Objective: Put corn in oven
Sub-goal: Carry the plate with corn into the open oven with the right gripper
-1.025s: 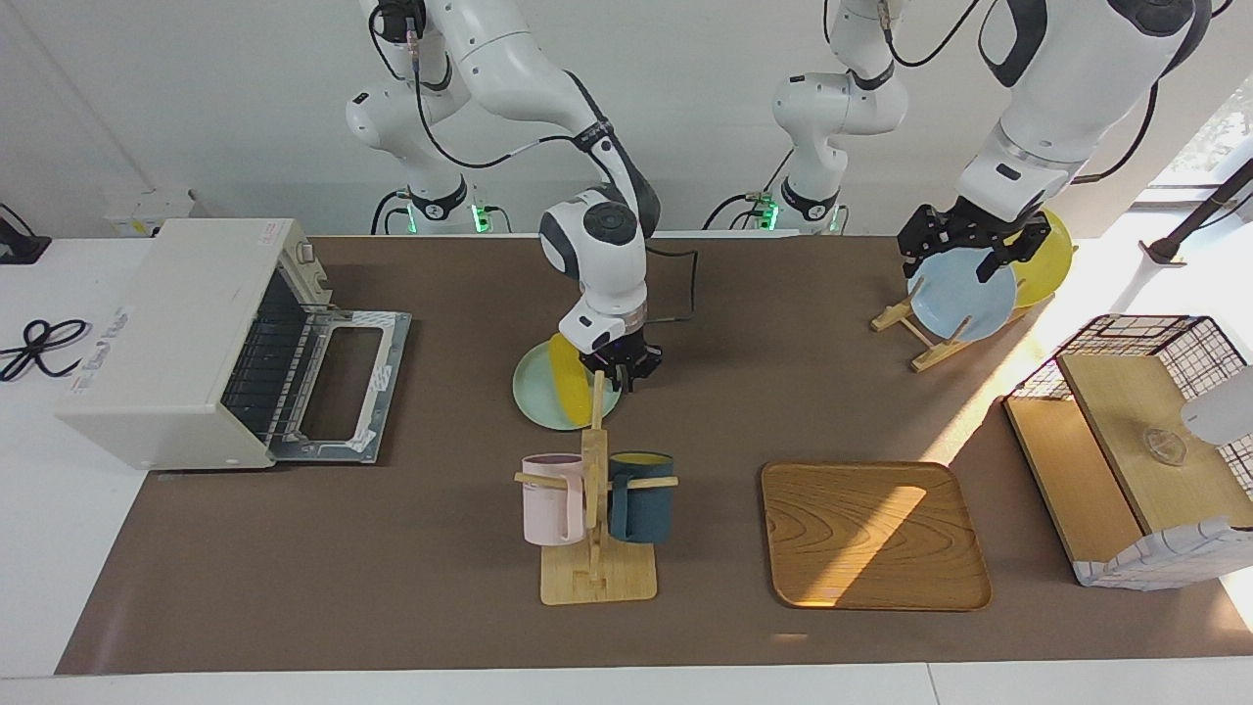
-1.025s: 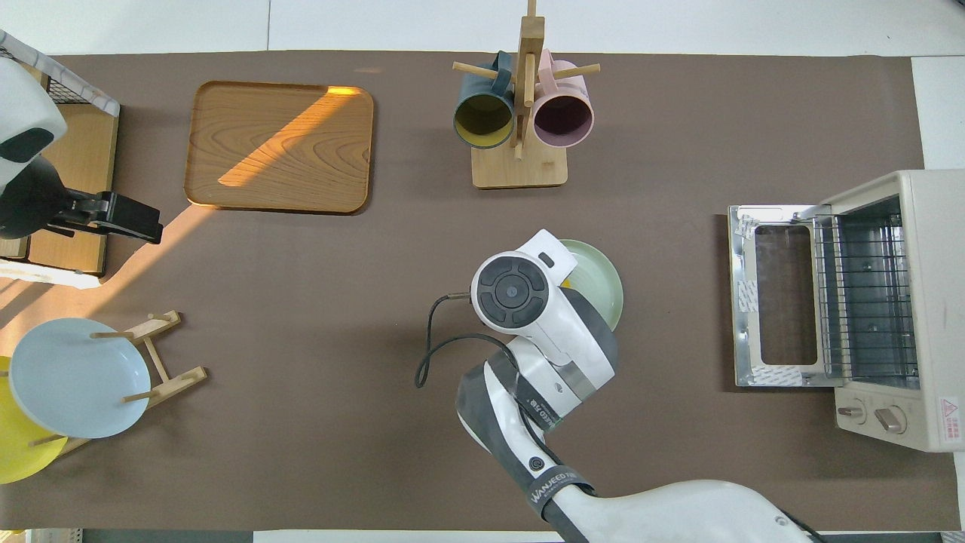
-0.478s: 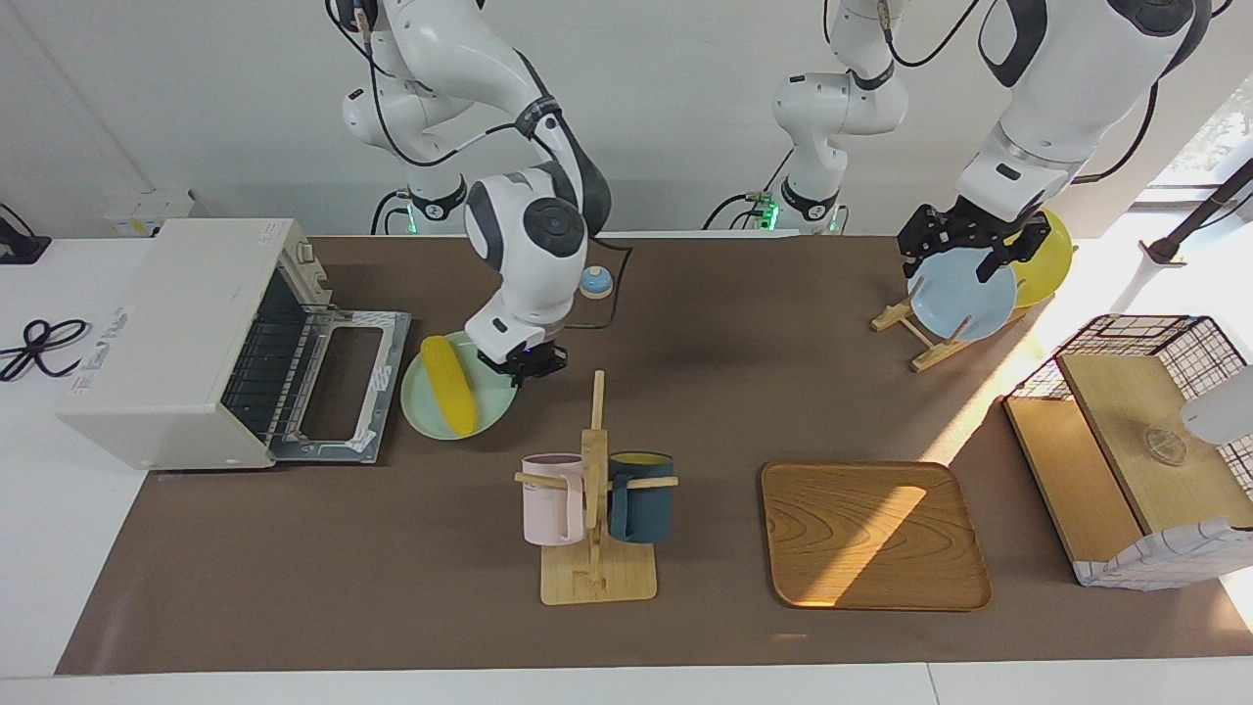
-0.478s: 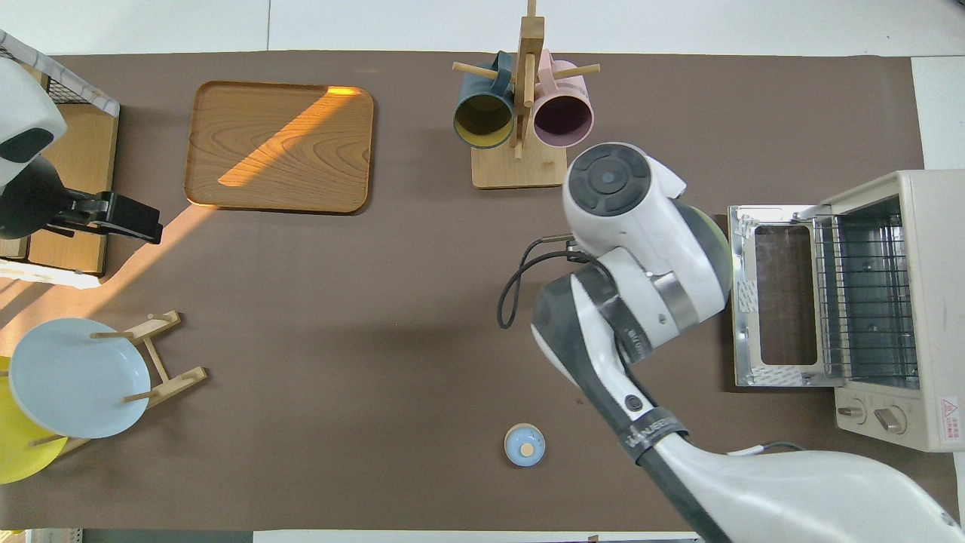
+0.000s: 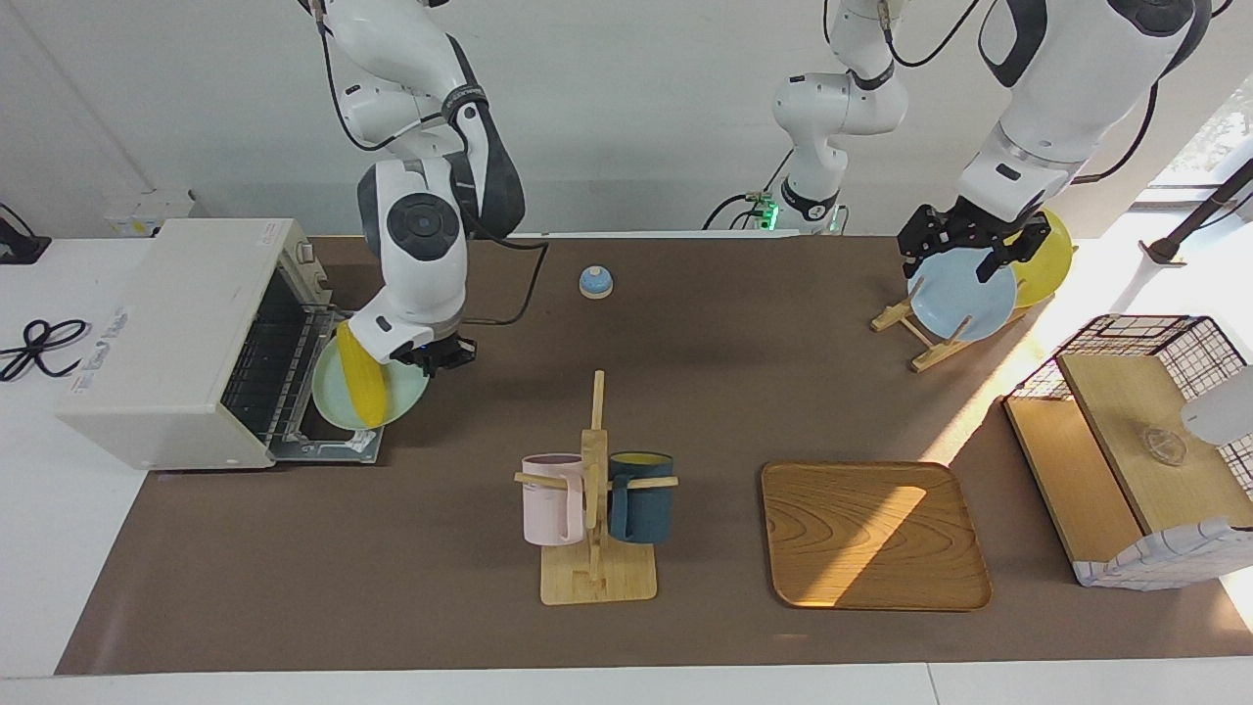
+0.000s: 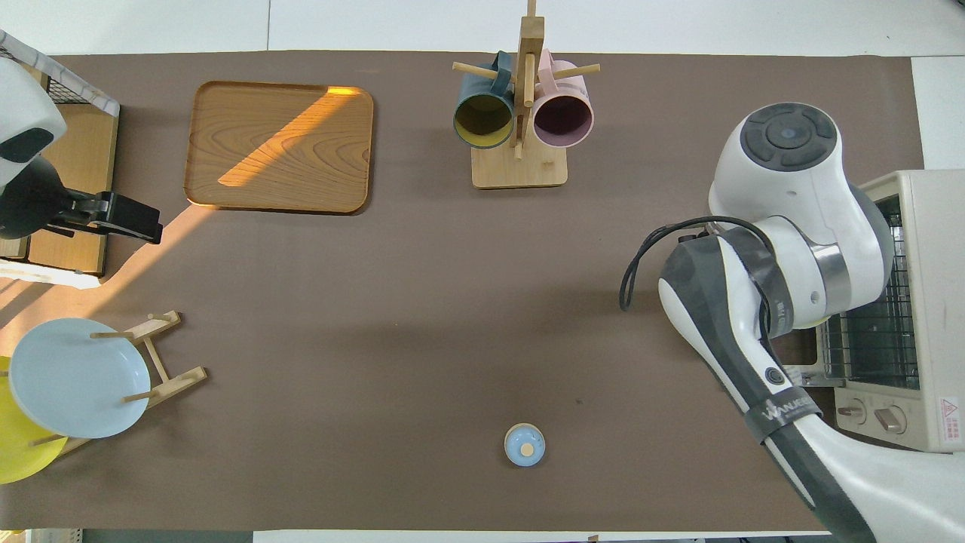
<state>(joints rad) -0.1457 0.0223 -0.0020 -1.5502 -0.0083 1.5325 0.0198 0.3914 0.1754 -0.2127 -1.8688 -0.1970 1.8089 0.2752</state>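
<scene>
The yellow corn (image 5: 357, 387) lies on a pale green plate (image 5: 399, 395), across the plate's middle. My right gripper (image 5: 438, 357) is shut on the plate's rim and holds it in the air over the lowered door (image 5: 338, 446) of the off-white oven (image 5: 166, 333). The oven stands open with its wire rack showing. In the overhead view my right arm hides the plate and corn, and only the oven (image 6: 931, 302) shows. My left gripper (image 5: 969, 255) hangs open between the plate rack and the wooden tray and waits.
A mug rack (image 5: 595, 490) with a pink and a dark blue mug stands mid-table, with a wooden tray (image 5: 874, 534) beside it. A small blue knob-topped lid (image 5: 595, 282) lies nearer the robots. A plate rack (image 5: 920, 338) and a wire-and-wood basket (image 5: 1136, 441) stand at the left arm's end.
My right arm has carried the plate with the corn from the middle of the table to over the oven door. The small blue lid has come into view. The left arm is unmoved.
</scene>
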